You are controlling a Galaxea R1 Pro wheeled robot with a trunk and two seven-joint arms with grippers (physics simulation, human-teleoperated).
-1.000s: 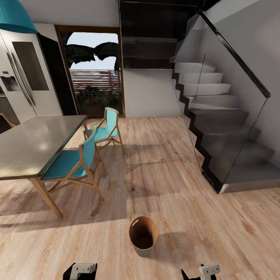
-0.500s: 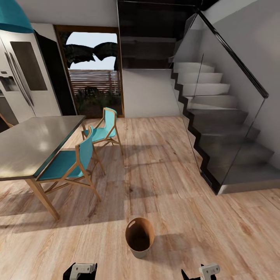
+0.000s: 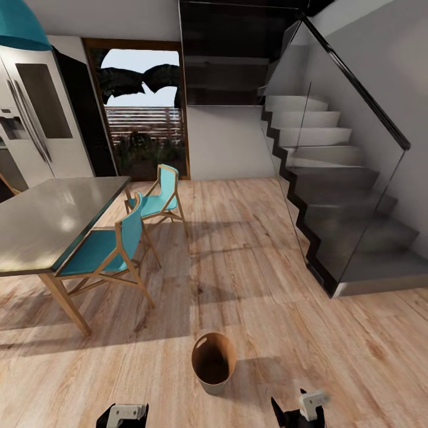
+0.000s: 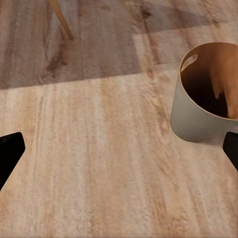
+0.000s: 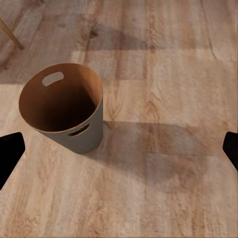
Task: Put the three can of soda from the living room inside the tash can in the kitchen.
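Observation:
The tash can (image 3: 214, 370), pale grey outside and brown inside, stands upright on the light wood floor just ahead of me, between my two arms. In the right wrist view the tash can (image 5: 84, 135) shows a bare brown inside and its oval slot handles. It also stands at the edge of the left wrist view, as the tash can (image 4: 197, 121). My left gripper (image 4: 119, 153) is open with nothing between its fingers, hanging over bare floor beside the bin. My right gripper (image 5: 119, 151) is open too and holds nothing. The cans of soda are out of view.
A grey-topped dining table (image 3: 35, 226) with two teal chairs (image 3: 107, 249) stands at the left. A staircase with a glass balustrade (image 3: 333, 196) rises at the right. A steel fridge (image 3: 35, 125) and a glazed door (image 3: 145, 113) lie beyond. Open wood floor runs between them.
The whole view shifted slightly at first, so the camera moved. Since then my right gripper has risen and moved a little leftward at the bottom of the head view.

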